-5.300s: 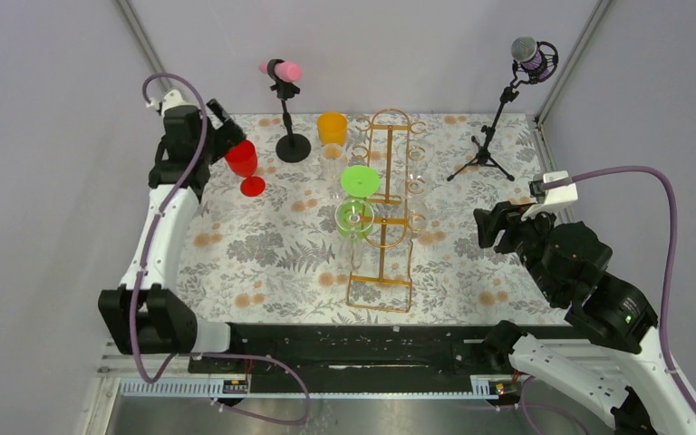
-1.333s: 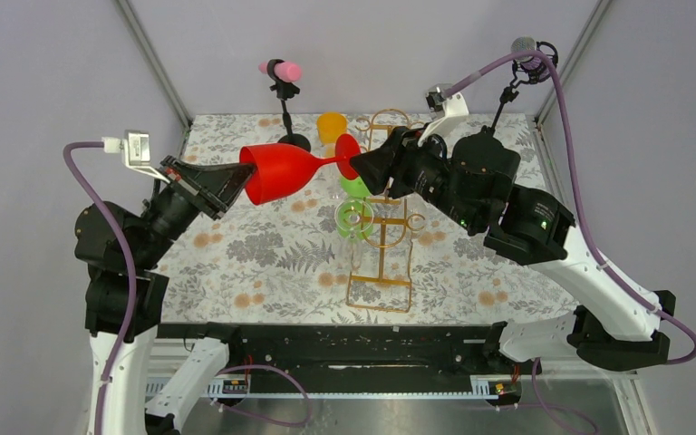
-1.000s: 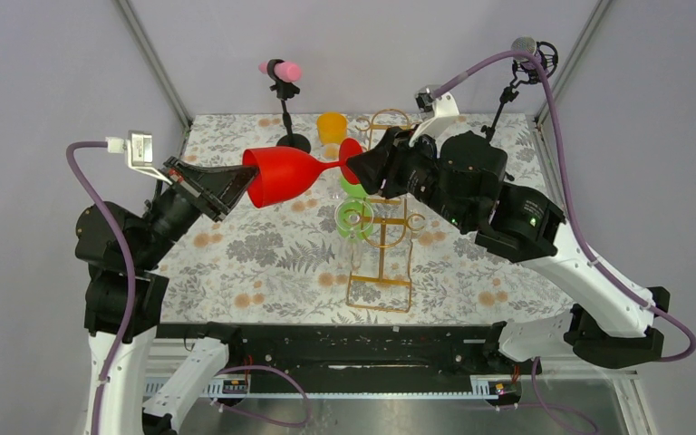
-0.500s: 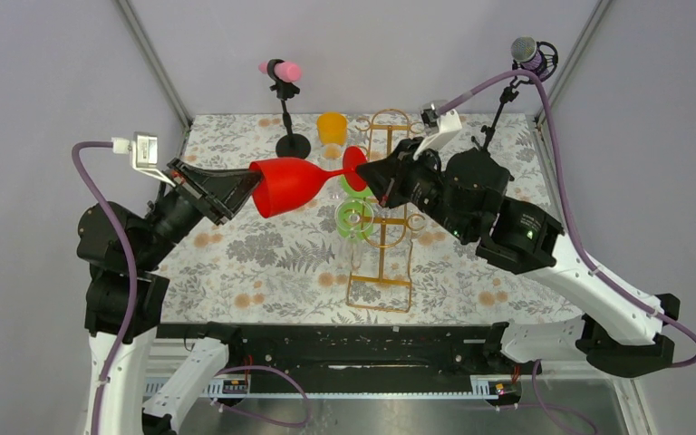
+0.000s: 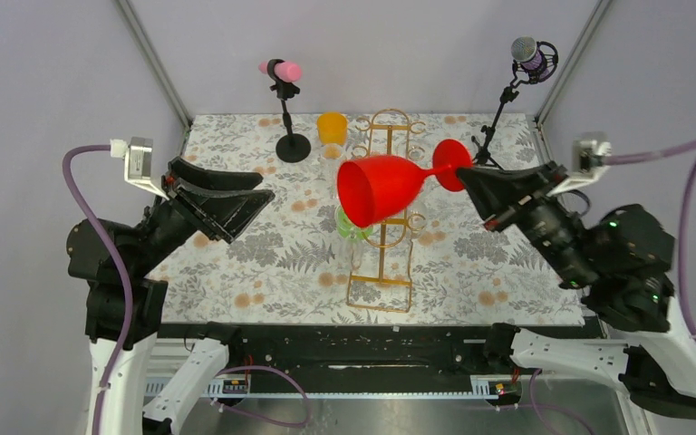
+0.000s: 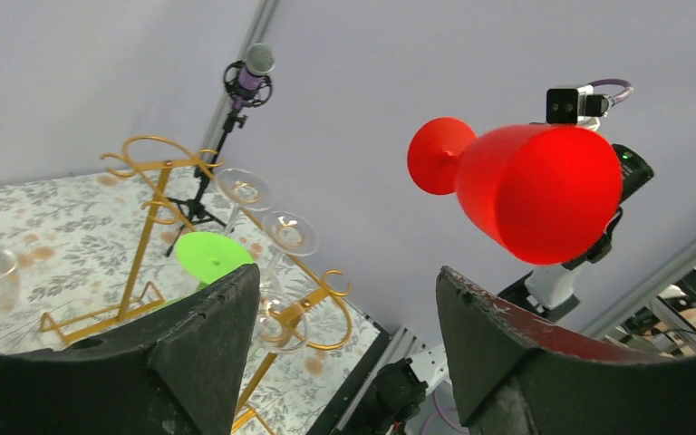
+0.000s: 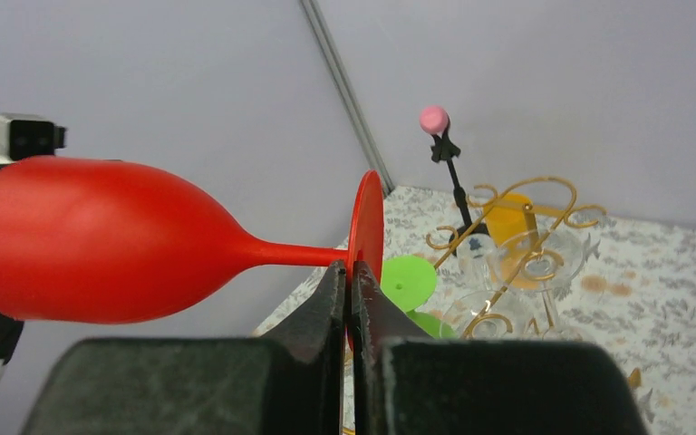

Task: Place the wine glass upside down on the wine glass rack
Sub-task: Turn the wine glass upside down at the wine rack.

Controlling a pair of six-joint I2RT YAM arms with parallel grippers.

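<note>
Though apart from released left pincer point(image 5: 265, 187), red wine glass point(image 5: 381, 186) sideways, foot in clenched right pincer point(image 5: 460, 178).

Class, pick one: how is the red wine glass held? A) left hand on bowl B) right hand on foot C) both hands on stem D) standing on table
B: the right hand pinches the red wine glass by its foot; the left hand is open, apart.
</note>
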